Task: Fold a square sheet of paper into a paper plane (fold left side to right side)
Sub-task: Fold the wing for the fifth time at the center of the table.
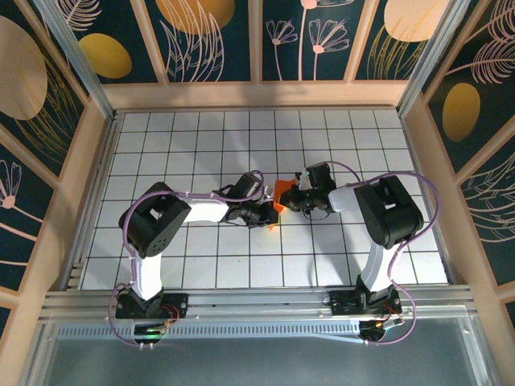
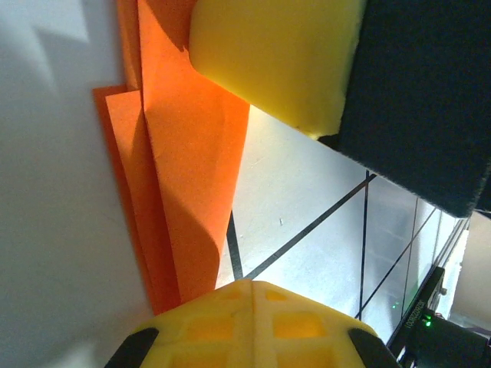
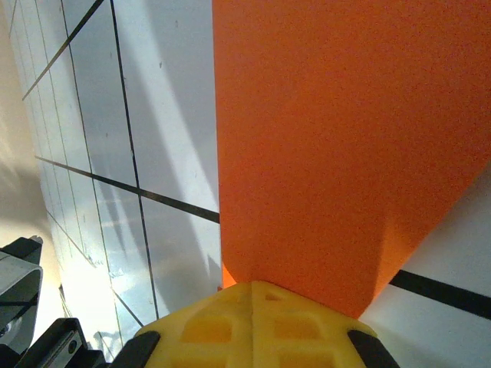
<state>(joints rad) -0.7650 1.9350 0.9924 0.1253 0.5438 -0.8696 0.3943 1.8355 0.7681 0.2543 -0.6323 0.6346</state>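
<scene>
We saw the orange paper [image 1: 282, 194] in the middle of the grid table [image 1: 201, 137], held up between both arms. Our left gripper [image 1: 269, 213] had its yellow fingers [image 2: 276, 54] closed at the folded layers. We could not tell if our right gripper [image 1: 294, 199] was pinching it. The paper looked thin, light and floppy, so we thought holding near a crease or edge was best.

Lab test cell, gridded table [image 1: 201, 265], patterned walls [image 1: 217, 40]

The folded sheet of paper [image 1: 282, 194] lies mid-table [image 1: 161, 145] between left gripper [image 1: 267, 214] and right gripper [image 1: 296, 199]
</scene>
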